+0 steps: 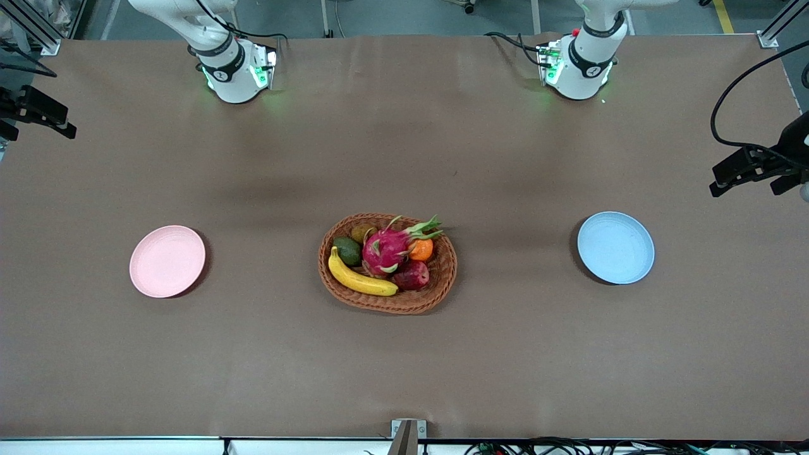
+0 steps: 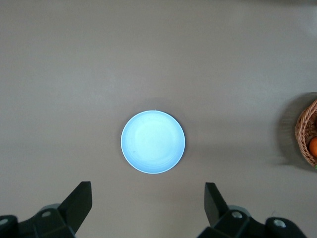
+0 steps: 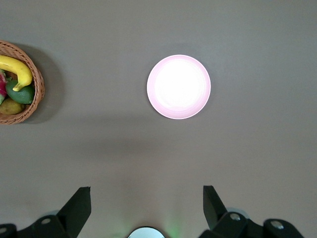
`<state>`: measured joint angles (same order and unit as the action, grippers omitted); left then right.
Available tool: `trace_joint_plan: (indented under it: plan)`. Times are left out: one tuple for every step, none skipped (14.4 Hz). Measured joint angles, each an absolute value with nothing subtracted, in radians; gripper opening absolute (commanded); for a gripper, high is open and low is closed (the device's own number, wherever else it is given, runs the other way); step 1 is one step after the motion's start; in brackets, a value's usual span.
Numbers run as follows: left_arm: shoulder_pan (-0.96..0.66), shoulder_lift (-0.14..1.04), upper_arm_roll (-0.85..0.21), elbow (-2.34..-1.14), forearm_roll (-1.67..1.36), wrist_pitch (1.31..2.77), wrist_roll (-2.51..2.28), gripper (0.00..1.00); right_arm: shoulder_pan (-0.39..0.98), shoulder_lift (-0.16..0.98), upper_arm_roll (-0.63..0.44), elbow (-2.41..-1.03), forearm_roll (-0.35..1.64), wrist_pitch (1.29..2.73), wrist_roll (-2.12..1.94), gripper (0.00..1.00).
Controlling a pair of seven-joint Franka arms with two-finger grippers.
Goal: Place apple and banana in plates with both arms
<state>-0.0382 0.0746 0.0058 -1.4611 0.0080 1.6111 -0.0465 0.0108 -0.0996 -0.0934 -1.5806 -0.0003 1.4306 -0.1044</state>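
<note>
six fruits wait in the basket (image 1: 442, 278) at mid-table, between the plates. the banana (image 1: 359, 278) lies along the basket's rim nearest the front camera, on the side toward the right arm's end, its long axis slanting from that end down toward the camera; it is yellow, curved, dark at the tips. the apple (image 1: 412, 275) sits just beside the banana's tip, toward the left arm's end, touching the dragon fruit (image 1: 387, 248); it is small, dark red, a bit blocky. so the right arm looks better placed for the banana, the left for the apple. the pink plate (image 1: 167, 261) lies toward the right arm's end, the blue plate (image 1: 615, 247) toward the left arm's; both are bare. the left tool (image 2: 148, 198) hangs high over the blue plate, fingers spread wide, holding nothing. the right tool (image 3: 147, 201) hangs over the pink plate, likewise agape.
</note>
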Motion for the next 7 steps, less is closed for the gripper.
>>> trace_joint_plan:
  plan:
    - [-0.042, 0.076, 0.002, -1.463, 0.007, 1.608, -0.05, 1.0, 0.011, -0.1, -0.093, -1.581, 0.0, 1.431, -0.104, 1.0]
    - [-0.048, 0.081, -0.009, -1.466, 0.005, 1.606, -0.058, 1.0, 0.011, -0.1, -0.093, -1.58, 0.0, 1.43, -0.104, 1.0]
    - [-0.053, 0.092, -0.03, -1.469, 0.004, 1.606, -0.076, 1.0, 0.011, -0.1, -0.094, -1.58, 0.0, 1.43, -0.104, 1.0]
    - [-0.06, 0.109, -0.059, -1.47, 0.004, 1.607, -0.105, 1.0, 0.011, -0.1, -0.094, -1.58, 0.0, 1.43, -0.104, 1.0]
    - [-0.073, 0.133, -0.088, -1.471, 0.003, 1.608, -0.147, 1.0, 0.011, -0.1, -0.094, -1.58, 0.0, 1.43, -0.104, 1.0]
    - [-0.093, 0.164, -0.111, -1.472, 0.003, 1.612, -0.196, 1.0, 0.011, -0.1, -0.094, -1.579, 0.0, 1.429, -0.104, 1.0]
    - [-0.12, 0.198, -0.124, -1.474, 0.003, 1.621, -0.245, 1.0, 0.011, -0.1, -0.094, -1.579, 0.0, 1.429, -0.104, 1.0]
